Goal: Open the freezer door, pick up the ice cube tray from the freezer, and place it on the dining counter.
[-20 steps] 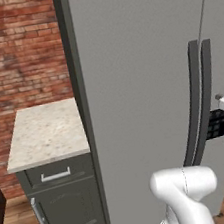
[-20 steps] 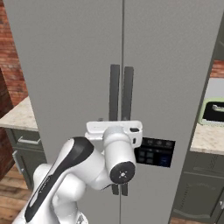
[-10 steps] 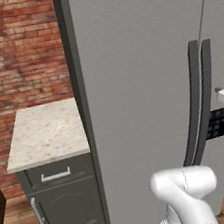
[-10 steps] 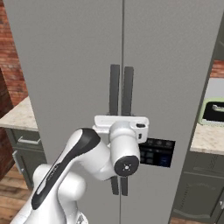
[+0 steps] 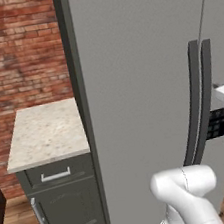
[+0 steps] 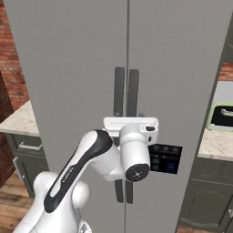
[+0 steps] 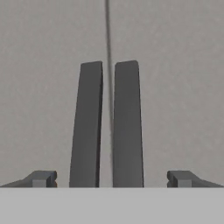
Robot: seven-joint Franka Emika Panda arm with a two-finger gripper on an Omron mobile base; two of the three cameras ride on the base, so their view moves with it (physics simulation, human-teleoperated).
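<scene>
The freezer stands shut, both grey doors closed. The freezer door is the plain left panel, and its dark vertical handle runs beside the handle of the neighbouring door, which carries a black dispenser panel. My gripper is open and faces the two handles head-on; both handles lie between its fingertips, a short way in front, with nothing held. The white hand hovers just in front of the handles at mid height. The ice cube tray is hidden behind the shut doors. The dining counter is out of view.
A small stone-topped cabinet with a drawer stands left of the freezer, against a brick wall. Right of the freezer is a counter bearing a pale green appliance. The floor is wood.
The hand has shifted right and slightly up, ending centred on the two handles. The jaws stayed open and the doors stayed shut.
</scene>
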